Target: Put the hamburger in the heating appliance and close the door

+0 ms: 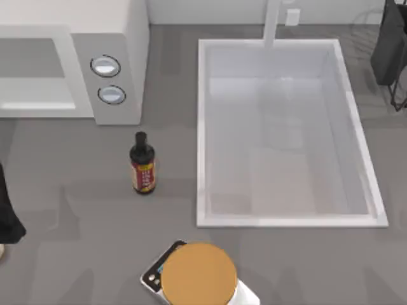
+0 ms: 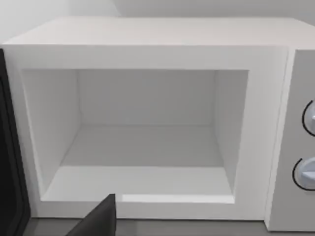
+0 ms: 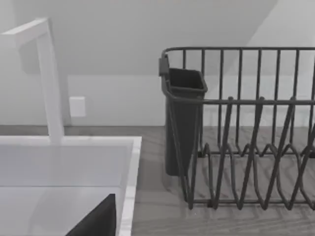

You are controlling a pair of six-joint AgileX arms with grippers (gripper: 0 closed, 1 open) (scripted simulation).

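The heating appliance (image 1: 121,38), a white microwave with two silver-ringed knobs (image 1: 108,79), stands at the table's back left. Its cavity (image 2: 142,147) is open and holds nothing in the left wrist view. A dark panel (image 2: 10,162) beside the cavity's opening looks like the swung-out door. The hamburger is at the front. My left arm (image 1: 7,213) is a dark shape at the table's left edge, in front of the microwave, and a dark part of my left gripper (image 2: 98,220) points at the cavity. A dark part of my right gripper (image 3: 98,220) shows in the right wrist view.
A dark sauce bottle (image 1: 142,164) stands in front of the knob panel. A white sink (image 1: 202,133) with a faucet (image 1: 272,22) fills the right half. The hamburger, a large flat tan-orange disc (image 1: 198,274) from above, lies on a small white device at the front. A dark dish rack (image 3: 246,128) is at the back right.
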